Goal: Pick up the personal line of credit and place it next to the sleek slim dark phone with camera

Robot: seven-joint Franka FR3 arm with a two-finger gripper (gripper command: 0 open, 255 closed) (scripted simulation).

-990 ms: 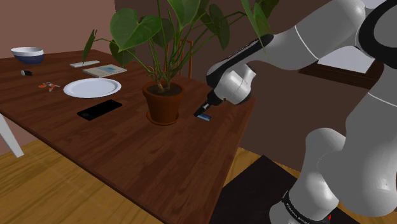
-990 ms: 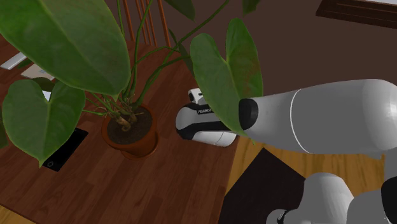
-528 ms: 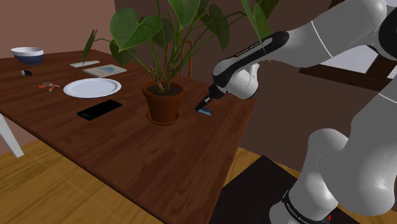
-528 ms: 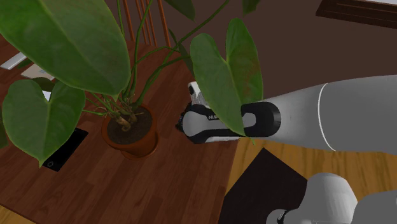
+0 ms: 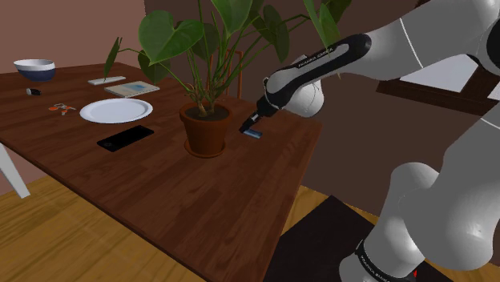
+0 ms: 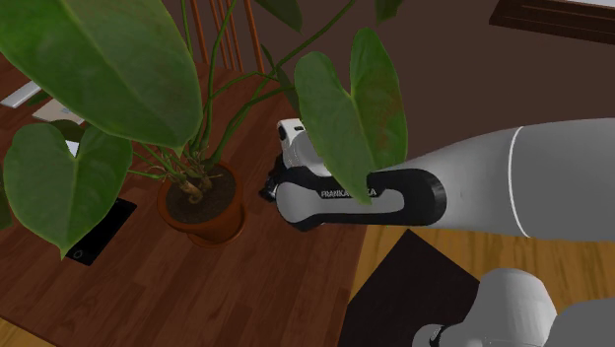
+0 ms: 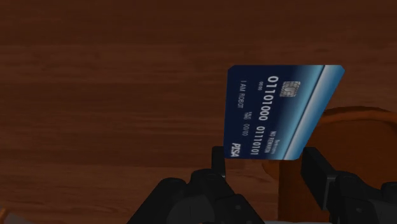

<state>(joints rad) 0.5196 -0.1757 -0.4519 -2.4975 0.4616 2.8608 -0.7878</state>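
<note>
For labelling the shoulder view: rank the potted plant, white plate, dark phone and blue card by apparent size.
Largest to smallest:
1. potted plant, by far
2. white plate
3. dark phone, somewhat smaller than the plate
4. blue card, clearly smallest

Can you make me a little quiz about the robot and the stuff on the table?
1. True or false: the gripper is clasping the blue card.
2. The plate beside the dark phone is: A) white B) red C) green.
3. In the shoulder view, what stands between the card and the phone?

Key: 1 true. 2 A. 3 the potted plant.
</note>
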